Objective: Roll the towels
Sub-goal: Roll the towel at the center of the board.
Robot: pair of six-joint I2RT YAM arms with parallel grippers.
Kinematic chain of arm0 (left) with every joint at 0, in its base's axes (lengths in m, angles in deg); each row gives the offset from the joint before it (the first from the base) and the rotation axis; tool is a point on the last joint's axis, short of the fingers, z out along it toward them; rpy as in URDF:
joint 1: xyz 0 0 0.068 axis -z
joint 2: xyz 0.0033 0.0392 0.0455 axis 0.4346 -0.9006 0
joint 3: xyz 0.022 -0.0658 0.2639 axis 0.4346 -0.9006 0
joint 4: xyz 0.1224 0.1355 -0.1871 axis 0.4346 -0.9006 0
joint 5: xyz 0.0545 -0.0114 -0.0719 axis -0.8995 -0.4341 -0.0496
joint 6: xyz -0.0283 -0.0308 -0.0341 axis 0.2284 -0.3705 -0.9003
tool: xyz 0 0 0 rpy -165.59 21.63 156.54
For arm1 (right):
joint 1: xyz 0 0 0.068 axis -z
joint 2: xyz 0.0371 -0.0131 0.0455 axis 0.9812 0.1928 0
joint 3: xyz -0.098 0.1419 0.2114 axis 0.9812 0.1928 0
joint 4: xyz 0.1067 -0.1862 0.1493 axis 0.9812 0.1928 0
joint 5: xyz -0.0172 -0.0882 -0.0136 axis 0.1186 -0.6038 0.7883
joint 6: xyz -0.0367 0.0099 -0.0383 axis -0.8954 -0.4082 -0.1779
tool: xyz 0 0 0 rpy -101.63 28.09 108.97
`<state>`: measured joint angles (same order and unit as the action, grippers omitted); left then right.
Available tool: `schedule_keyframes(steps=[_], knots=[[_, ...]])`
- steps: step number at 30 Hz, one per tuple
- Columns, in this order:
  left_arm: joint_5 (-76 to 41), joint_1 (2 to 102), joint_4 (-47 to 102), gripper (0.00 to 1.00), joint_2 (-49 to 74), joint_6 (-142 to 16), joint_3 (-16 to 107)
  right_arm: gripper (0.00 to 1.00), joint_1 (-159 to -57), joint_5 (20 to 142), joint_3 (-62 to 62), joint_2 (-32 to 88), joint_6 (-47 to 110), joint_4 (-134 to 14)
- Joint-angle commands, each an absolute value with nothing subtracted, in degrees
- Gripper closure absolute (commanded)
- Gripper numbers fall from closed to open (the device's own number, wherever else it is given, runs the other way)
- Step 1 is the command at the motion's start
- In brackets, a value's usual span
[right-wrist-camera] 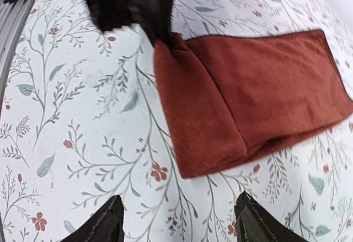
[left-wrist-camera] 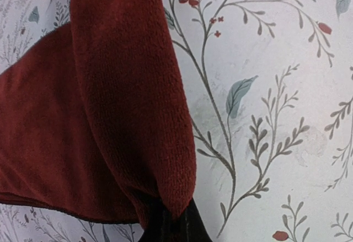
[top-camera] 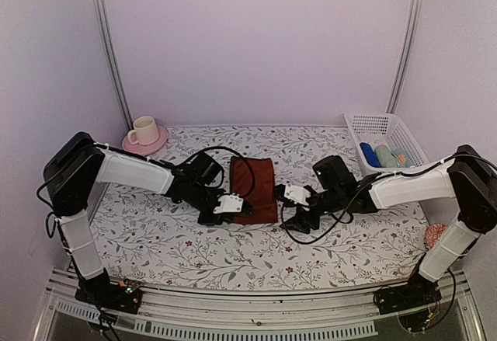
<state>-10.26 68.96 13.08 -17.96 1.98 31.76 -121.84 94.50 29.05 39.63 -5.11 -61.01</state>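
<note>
The dark maroon towel (top-camera: pixel 256 186) lies flat mid-table, its near end folded over into a flap (right-wrist-camera: pixel 198 115). My left gripper (top-camera: pixel 231 206) is shut on the left corner of that fold (left-wrist-camera: pixel 165 198); it also shows in the right wrist view (right-wrist-camera: pixel 157 32), pinching the corner. My right gripper (top-camera: pixel 293 199) is open and empty just right of the towel's near end, its fingertips (right-wrist-camera: pixel 105 225) straddling bare covering a little short of the fold's corner. A light-blue and teal cloth (top-camera: pixel 386 155) lies bundled in the basket.
A white mesh basket (top-camera: pixel 373 123) stands at the back right. A cream cup on a pink saucer (top-camera: pixel 144 133) stands at the back left. An orange patterned object (top-camera: pixel 435 235) sits at the right edge. The floral table covering (top-camera: pixel 171 240) spreads under everything.
</note>
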Motion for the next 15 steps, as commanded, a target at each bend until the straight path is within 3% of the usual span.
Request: schedule_keyframes(steps=[1, 15], knots=[[-0.71, 66.17, 0.8, 1.0, -21.33, 0.94, 35.99, 0.3, -125.44, 89.15, 30.81, 39.96, -14.49, -70.66], [8.26, 61.92, -14.9, 1.0, -30.46, 3.39, 47.04, 0.31, -131.76, 79.82, 28.28, 50.59, -24.32, -77.75]])
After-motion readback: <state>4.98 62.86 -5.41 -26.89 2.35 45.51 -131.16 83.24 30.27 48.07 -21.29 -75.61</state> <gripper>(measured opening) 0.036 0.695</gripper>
